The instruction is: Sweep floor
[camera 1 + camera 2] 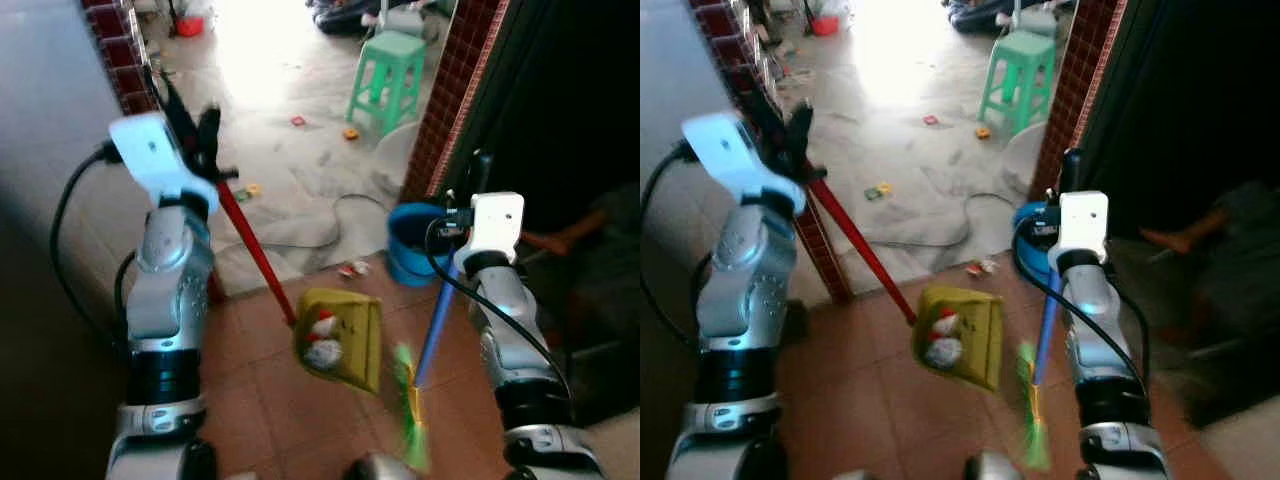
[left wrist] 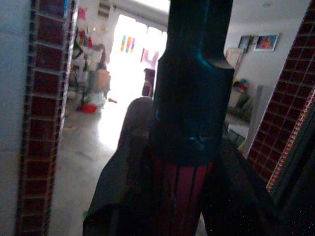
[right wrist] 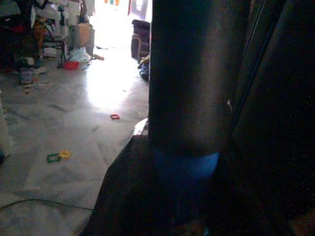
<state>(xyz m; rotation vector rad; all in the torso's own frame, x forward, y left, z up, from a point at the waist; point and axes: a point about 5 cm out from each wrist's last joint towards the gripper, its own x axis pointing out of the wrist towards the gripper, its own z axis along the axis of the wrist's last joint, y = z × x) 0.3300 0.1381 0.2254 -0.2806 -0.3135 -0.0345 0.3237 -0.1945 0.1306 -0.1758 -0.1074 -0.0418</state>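
Note:
My left gripper (image 1: 190,125) is shut on the red handle (image 1: 255,250) of a yellow dustpan (image 1: 340,340), which hangs just above the tiled floor with white and red scraps in it. The same red handle (image 2: 182,191) with its black cap runs between the black fingers (image 2: 130,162) in the left wrist view. My right gripper (image 1: 1068,170) is shut on the blue broom handle (image 1: 435,330); the green bristles (image 1: 410,410) are blurred near the floor beside the dustpan. In the right wrist view the blue handle (image 3: 187,172) sits under its dark grip.
A blue bucket (image 1: 410,245) stands by the brick pillar (image 1: 450,100). Small litter (image 1: 353,268) lies next to it, and more bits (image 1: 297,121) dot the marble floor beyond. A green stool (image 1: 385,80) stands further back. A cable (image 1: 330,225) crosses the floor.

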